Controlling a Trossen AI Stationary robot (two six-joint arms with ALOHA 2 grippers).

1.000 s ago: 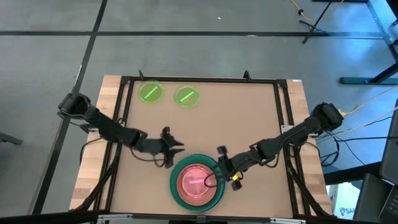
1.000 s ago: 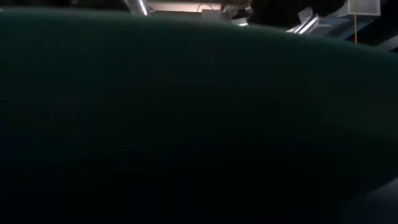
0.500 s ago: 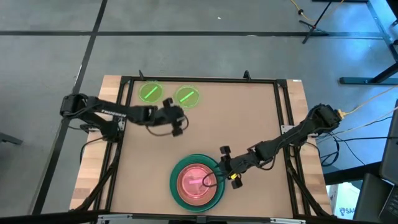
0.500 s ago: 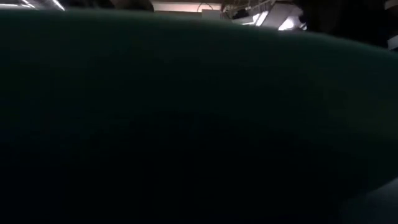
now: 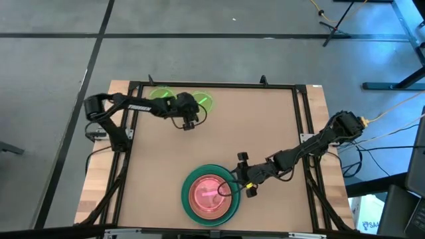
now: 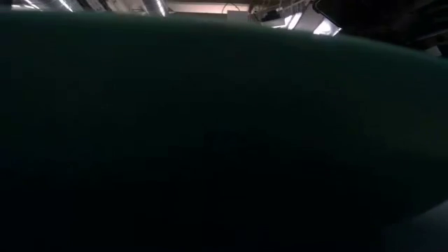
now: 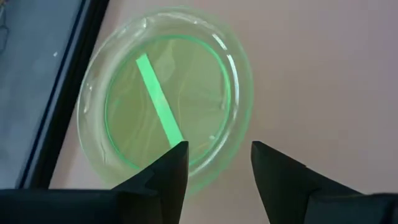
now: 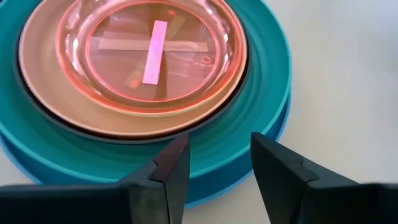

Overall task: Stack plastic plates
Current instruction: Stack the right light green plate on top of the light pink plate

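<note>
Moved: left gripper [image 5: 188, 122] has gone from beside the stack to the far neon-green plates, now over the right one [image 5: 202, 102].
Left gripper state: fingers [image 7: 169, 163] parted, empty; that plate's bright stripe runs diagonally toward them.
Right gripper [image 8: 214, 163]: unchanged, fingers parted, empty, at the stack's rim.
Count: two neon-green plates; other one [image 5: 159, 97] alongside.
Stack: teal plate [image 8: 261, 106], black, salmon, pink plate [image 8: 155, 50] on top.
</note>
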